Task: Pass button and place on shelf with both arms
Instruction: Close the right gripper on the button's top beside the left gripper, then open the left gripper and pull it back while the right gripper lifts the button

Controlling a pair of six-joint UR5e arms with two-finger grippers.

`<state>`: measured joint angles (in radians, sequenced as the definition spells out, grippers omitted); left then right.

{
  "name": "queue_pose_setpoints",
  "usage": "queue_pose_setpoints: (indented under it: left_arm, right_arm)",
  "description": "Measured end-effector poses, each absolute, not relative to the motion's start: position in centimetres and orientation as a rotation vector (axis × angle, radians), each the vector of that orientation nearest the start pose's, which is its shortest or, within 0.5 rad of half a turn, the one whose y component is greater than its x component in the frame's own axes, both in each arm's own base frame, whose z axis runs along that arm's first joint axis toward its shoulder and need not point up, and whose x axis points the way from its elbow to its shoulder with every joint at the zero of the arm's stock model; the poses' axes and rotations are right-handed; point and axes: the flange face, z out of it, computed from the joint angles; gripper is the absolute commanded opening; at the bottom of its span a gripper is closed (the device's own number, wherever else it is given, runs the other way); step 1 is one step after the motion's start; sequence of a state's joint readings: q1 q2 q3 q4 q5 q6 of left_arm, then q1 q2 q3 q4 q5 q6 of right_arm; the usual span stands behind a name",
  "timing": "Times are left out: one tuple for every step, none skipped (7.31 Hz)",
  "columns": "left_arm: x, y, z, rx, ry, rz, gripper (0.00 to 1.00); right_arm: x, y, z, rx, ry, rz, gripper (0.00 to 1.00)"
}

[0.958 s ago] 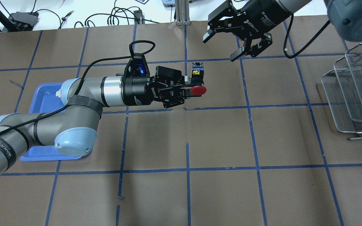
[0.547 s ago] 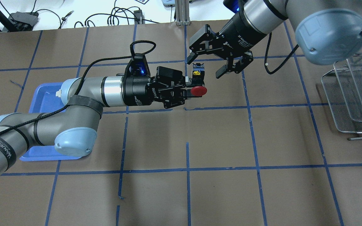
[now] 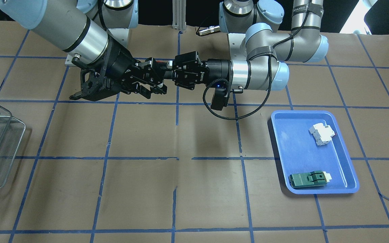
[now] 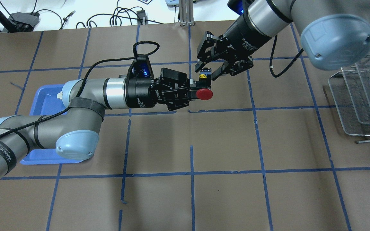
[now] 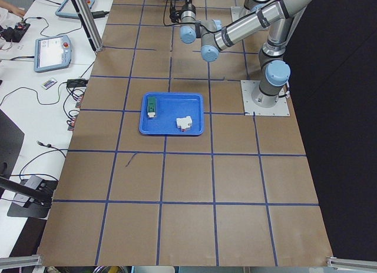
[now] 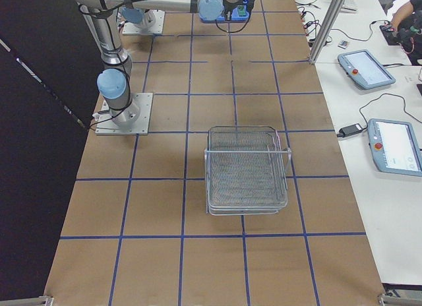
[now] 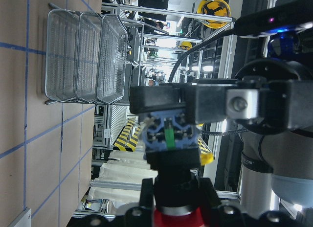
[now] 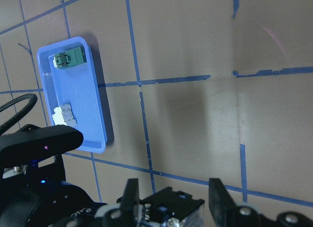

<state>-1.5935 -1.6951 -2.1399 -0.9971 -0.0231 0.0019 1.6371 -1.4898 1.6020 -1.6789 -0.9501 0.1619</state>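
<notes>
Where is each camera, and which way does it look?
Front-facing: across the table, facing the robot; left arm, right arm, blue tray.
Overhead: behind the robot, looking down; left gripper holds the button, right gripper astride it.
Exterior left: table's left end, looking along; left arm nearest.
Exterior right: table's right end; shelf, right arm nearest.
Left wrist: looks past the button toward the shelf.
Right wrist: looks down at blue tray; fingers below.
Both wrists see the button.
</notes>
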Motion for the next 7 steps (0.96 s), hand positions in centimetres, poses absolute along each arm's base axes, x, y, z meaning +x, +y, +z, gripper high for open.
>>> queue_pose_setpoints:
  left_arm:
    - [-24.28, -44.86, 32.38, 0.076, -1.547, -0.108, 0.00]
    - [-24.27, -44.89, 32.38, 0.076, -1.547, -0.108, 0.00]
    - [-24.27, -44.91, 32.40, 0.076, -1.548, -0.108, 0.00]
    - [-24.27, -44.96, 32.47, 0.075, -1.548, -0.107, 0.00]
    - [-24.26, -45.03, 32.55, 0.075, -1.547, -0.107, 0.02]
    - [-24.26, -45.08, 32.63, 0.074, -1.547, -0.106, 0.15]
    - [-24.26, -45.09, 32.68, 0.076, -1.547, -0.108, 0.66]
  right_arm:
    - [22.75, -50.79, 46.18, 0.126, 2.521, 0.102, 0.46]
    - [23.03, -50.65, 46.21, 0.121, 2.525, 0.104, 0.35]
    - [23.19, -50.62, 46.20, 0.116, 2.529, 0.103, 0.29]
    - [23.26, -50.61, 46.19, 0.111, 2.532, 0.103, 0.26]
    - [23.27, -50.65, 46.20, 0.110, 2.533, 0.104, 0.26]
    - [23.25, -50.68, 46.22, 0.110, 2.534, 0.104, 0.26]
    - [23.16, -50.74, 46.26, 0.112, 2.534, 0.103, 0.26]
